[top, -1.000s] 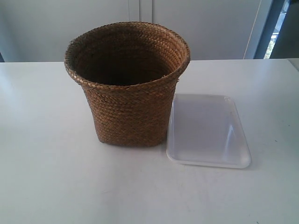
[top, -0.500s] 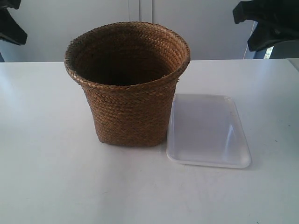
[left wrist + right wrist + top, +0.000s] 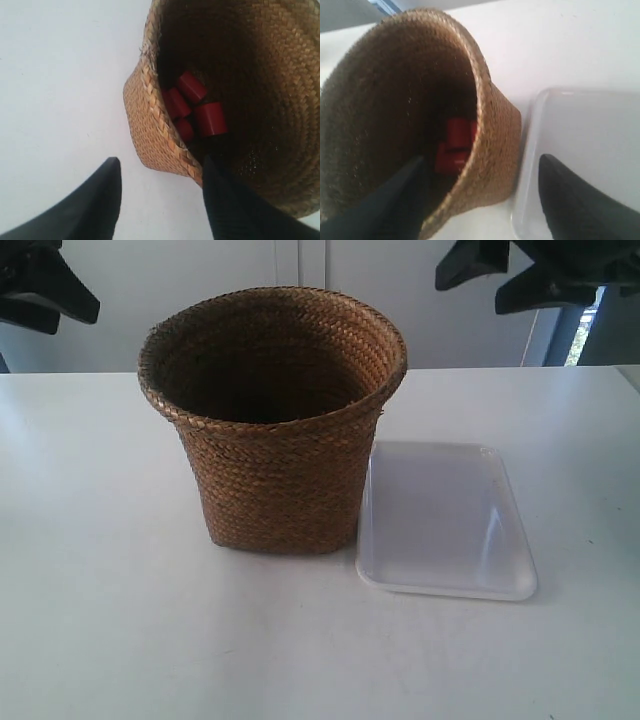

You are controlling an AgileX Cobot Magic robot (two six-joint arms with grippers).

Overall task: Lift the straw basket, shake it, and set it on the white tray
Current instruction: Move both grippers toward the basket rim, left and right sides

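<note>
Filling most of the exterior view, a white table [image 3: 100, 640] carries everything else. The straw basket [image 3: 275, 480] stands upright on the table a little toward 9 o'clock of its middle, with its flared rim facing up and its base flat on the surface. The white tray [image 3: 447, 591] lies flat at the basket's 3 o'clock, with its near edge just beside the basket's base; whether the two touch cannot be told. The tray holds nothing. The arm at the exterior view's left [image 3: 45, 290] shows as a dark shape at about 10 o'clock from the basket, and the arm at the exterior view's right [image 3: 520, 275] at about 2 o'clock. Both are clear of the rim. In the left wrist view the left gripper [image 3: 160, 162] has its jaws spread wide with nothing between them, one finger over bare table and the other over the basket's rim. In the right wrist view the right gripper [image 3: 481, 159] is likewise wide apart and grips nothing, one finger over the basket's mouth and the other over the tray. Several small red cylinders [image 3: 192, 107] lie clustered at the bottom of the basket.
</note>
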